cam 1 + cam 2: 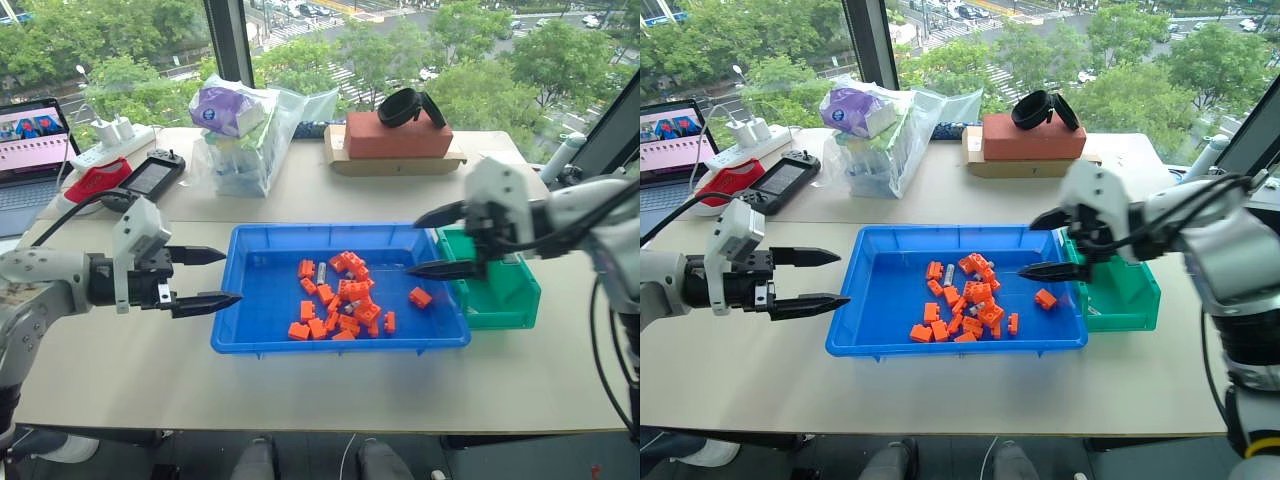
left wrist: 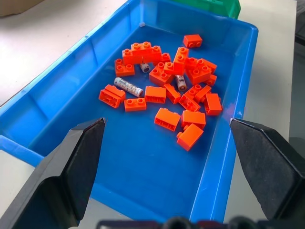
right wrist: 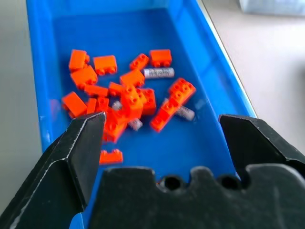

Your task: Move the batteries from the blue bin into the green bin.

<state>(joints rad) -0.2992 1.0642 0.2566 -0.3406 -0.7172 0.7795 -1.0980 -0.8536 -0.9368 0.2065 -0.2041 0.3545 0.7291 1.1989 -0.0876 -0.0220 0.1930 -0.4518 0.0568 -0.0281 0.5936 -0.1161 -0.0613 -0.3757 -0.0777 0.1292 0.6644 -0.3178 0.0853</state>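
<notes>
A beige desk by a tree-lined window holds a shallow bright blue plastic bin of orange blocks and slim silvery batteries, their label unreadable; a small green plastic bin sits at its 3 o'clock. Both the left gripper and right gripper have fingers spread wide, empty.

Bright blue bin; orange blocks plus silvery-grey batteries with printed label inside it; green bin beside blue bin; black gripper fingers.

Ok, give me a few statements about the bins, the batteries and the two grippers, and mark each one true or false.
1. The batteries lie in the blue bin among orange blocks. True.
2. The green bin sits at the blue bin's left end. False: it sits at the right end.
3. The right gripper holds a battery. False: it is open and empty.
4. The left gripper is open, outside the blue bin. True.
</notes>
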